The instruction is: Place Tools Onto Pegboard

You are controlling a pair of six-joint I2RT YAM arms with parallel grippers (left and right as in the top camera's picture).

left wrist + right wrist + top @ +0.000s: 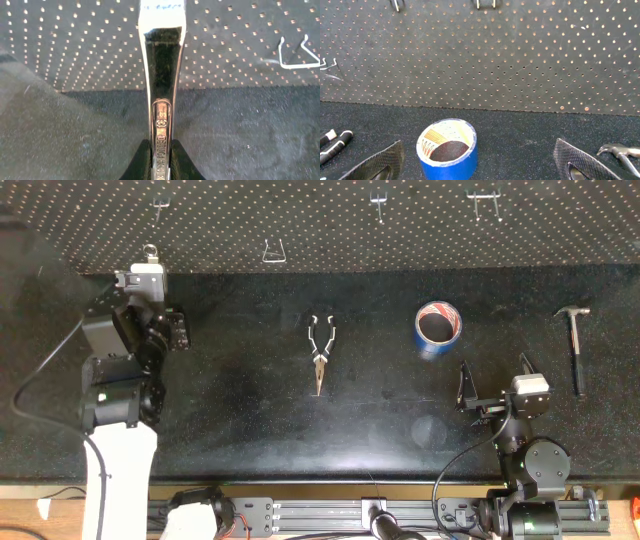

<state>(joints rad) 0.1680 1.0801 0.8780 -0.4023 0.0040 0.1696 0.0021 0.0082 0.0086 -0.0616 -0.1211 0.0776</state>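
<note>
**Item 1, wrench** [161,75]: chrome, at the far left. Its shank is clenched in the left end effector [148,280], with the ring end leading toward the pegboard [420,235]. It is held lengthwise, apparently so the ring can slip over the hook [160,204] just beyond it. I judge it not yet hung. Whether the ring touches the board cannot be told.

**Item 2, pliers** [320,352]: flat on the tabletop [240,410] at centre, handles toward the pegboard. Not held.

**Item 3, tape roll** [447,147]: blue, right of centre, resting flat with its core upward. Not held.

**Item 4, hammer** [574,345]: far right, lying with its head toward the pegboard.

**Item 5, right end effector** [480,170]: released, with its 2 fingers spread wide. It sits on the near side of the tabletop facing the tape roll and grasps nothing. It is probably parked so the left arm can work alone.

**Item 6, spare hooks** [377,200]: 3 on the pegboard, to the right of the first, all unoccupied.
</note>
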